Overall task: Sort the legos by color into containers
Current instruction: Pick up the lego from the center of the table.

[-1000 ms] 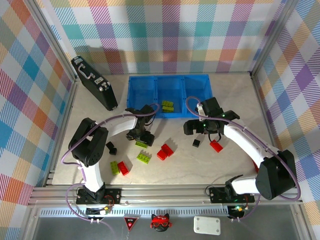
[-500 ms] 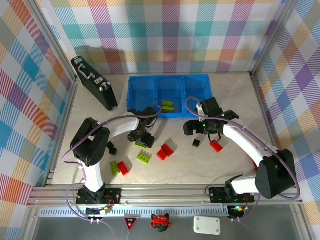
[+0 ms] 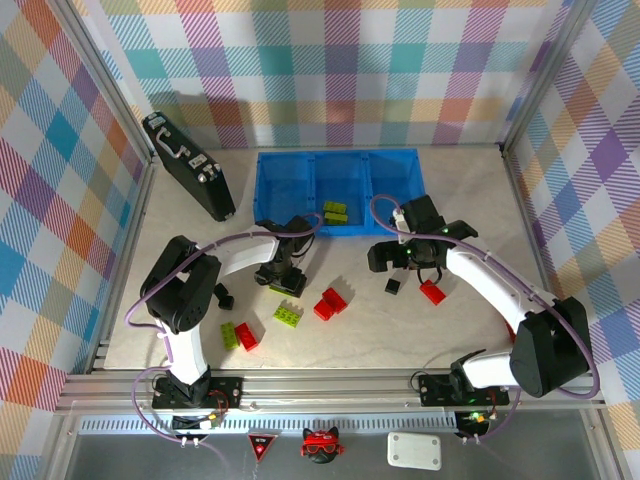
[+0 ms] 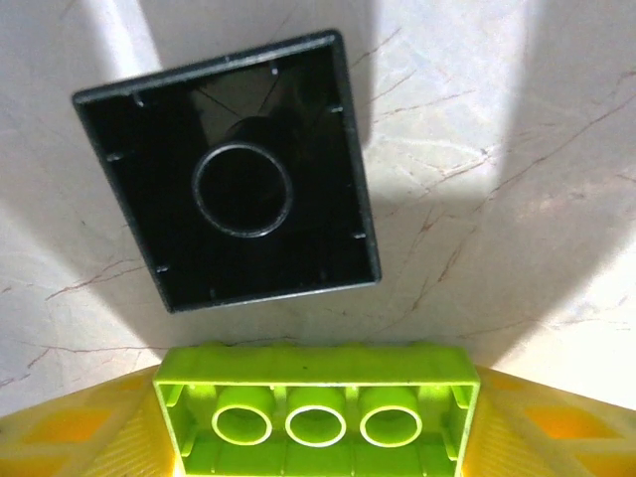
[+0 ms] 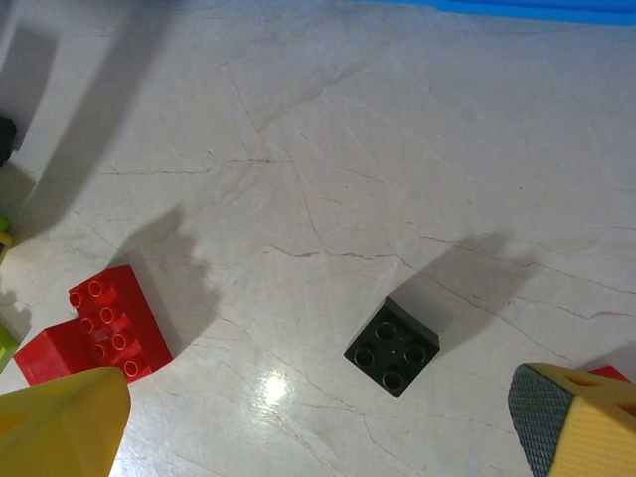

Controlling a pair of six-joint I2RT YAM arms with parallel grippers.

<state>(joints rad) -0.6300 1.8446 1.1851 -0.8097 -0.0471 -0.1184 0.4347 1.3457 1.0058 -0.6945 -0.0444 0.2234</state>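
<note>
The sorting has only just begun. The bright blue plastic tray of three open boxes (image 3: 290,185) sits by the far edge of the desk (image 3: 470,200). Only its middle box has anything in it: two lime green studded bricks (image 3: 335,211).

Many bricks lie loose on the middle of the desk:
- a bunch of red studded bricks (image 3: 330,302)
- a loose green brick (image 3: 288,315)
- a small black cube brick (image 5: 394,348)
- a lone red brick (image 3: 432,292)

More lie toward the near left corner.

The left claw (image 4: 316,437) is closed on a lime green long brick (image 4: 316,417). The brick's hollow side, with three round tubes, shows. Just past it, a black square brick (image 4: 229,194) lies upside down on the desk.

The right claw (image 5: 318,417) hangs above the small black cube brick. Its jaws are wide apart and hold nothing.
</note>
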